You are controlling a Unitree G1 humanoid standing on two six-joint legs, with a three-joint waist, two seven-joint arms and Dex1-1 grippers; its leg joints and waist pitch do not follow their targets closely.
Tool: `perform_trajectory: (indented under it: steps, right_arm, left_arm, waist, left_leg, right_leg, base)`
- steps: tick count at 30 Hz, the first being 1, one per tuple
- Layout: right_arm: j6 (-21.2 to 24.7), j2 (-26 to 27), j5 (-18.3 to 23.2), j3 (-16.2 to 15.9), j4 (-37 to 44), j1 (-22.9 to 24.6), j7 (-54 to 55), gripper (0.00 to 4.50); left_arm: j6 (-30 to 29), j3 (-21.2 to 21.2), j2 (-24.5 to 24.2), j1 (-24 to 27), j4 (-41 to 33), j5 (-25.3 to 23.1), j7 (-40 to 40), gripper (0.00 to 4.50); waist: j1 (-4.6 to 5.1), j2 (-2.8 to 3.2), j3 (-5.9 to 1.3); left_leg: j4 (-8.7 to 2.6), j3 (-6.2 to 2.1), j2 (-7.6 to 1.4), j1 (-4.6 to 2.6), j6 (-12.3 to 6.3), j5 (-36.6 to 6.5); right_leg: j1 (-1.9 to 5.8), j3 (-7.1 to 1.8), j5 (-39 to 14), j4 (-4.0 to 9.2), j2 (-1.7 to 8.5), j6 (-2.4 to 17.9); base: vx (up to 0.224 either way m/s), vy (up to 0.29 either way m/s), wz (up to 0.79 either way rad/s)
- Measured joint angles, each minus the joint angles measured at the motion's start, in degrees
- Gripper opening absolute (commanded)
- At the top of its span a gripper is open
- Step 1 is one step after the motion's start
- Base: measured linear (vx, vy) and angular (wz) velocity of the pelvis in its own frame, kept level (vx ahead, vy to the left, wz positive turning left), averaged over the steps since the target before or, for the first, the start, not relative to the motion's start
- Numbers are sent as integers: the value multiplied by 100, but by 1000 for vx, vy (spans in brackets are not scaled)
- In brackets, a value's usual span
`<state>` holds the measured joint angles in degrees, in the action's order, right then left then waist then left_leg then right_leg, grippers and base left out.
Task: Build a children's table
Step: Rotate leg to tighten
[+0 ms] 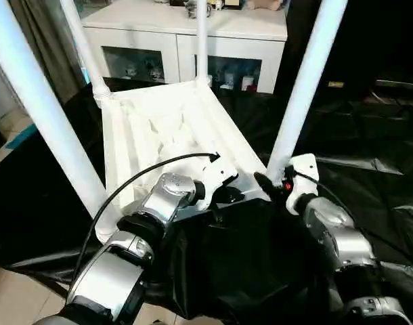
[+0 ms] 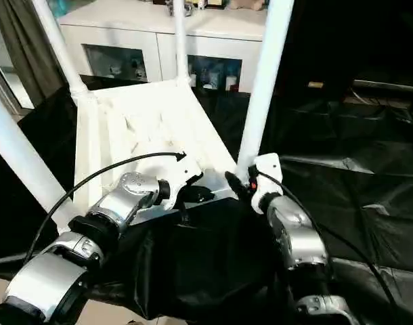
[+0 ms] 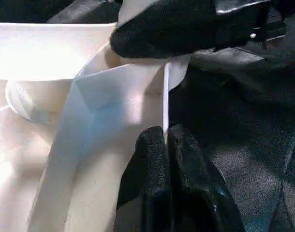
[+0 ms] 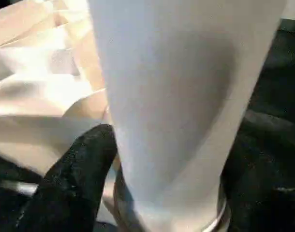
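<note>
White tabletop [image 1: 159,135] lies upside down on black sheeting [image 1: 369,196]; my left gripper [image 3: 165,140] pinches its near rim, my right gripper [image 1: 271,184] clasps the near-right leg [image 1: 302,88].

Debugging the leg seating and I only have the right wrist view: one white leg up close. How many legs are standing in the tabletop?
Observer: Four. The near-right leg, near-left leg, far-left leg and far-right leg all stand up from the corners of the upturned tabletop.
Operator: Where's the left gripper?
Observer: The left gripper is shut on the tabletop's thin near rim, close to the right gripper at the near-right leg's base.
Operator: What's under the table?
Observer: A black sheet, with a white cabinet behind.
</note>
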<state>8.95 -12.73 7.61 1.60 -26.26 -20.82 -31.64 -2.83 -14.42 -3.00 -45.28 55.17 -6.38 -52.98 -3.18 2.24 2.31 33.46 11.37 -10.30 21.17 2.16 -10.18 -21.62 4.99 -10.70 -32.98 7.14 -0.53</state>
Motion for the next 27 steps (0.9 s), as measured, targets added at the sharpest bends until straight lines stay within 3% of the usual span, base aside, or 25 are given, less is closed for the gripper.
perform_trajectory:
  steps: [4,8,13,19,27]
  right_arm:
    - [187,-525,360,-168,411,238,-1133,363]
    - [227,-855,469,-311,592,299,-1846,363]
    - [335,-1077,627,-576,799,309,-2632,363]
    - [477,-1285,758,-662,862,335,-3130,363]
    - [673,-1335,899,-705,1054,469,-3389,294]
  left_arm:
    - [181,-61,-313,104,-208,86,-747,0]
    - [221,-106,-586,214,-463,210,-1337,0]
    - [278,-238,-924,278,-780,296,-2226,0]
    - [269,-344,-1064,345,-888,328,-2593,0]
    - [244,-353,-1131,427,-944,383,-2745,0]
  waist:
    - [-21,0,2]
    - [-54,6,-1]
    - [-225,8,-2]
    - [-305,8,0]
    - [-310,8,0]
  left_leg:
    - [-26,1,1,12,-1,1]
    - [-39,2,-19,39,-4,2]
    - [6,6,-44,154,-42,10]
    - [69,12,-51,165,-22,-12]
    - [73,14,-55,147,-13,-7]
  right_leg:
    - [-20,-2,46,-13,-1,30]
    - [-45,23,42,-20,-7,15]
    - [-154,36,34,-67,-14,25]
    - [-153,25,22,-113,-7,57]
    - [-138,22,30,-120,-8,56]
  base:
    - [14,-5,1]
    - [43,-15,3]
    - [0,0,0]
    - [0,0,0]
    - [0,0,0]
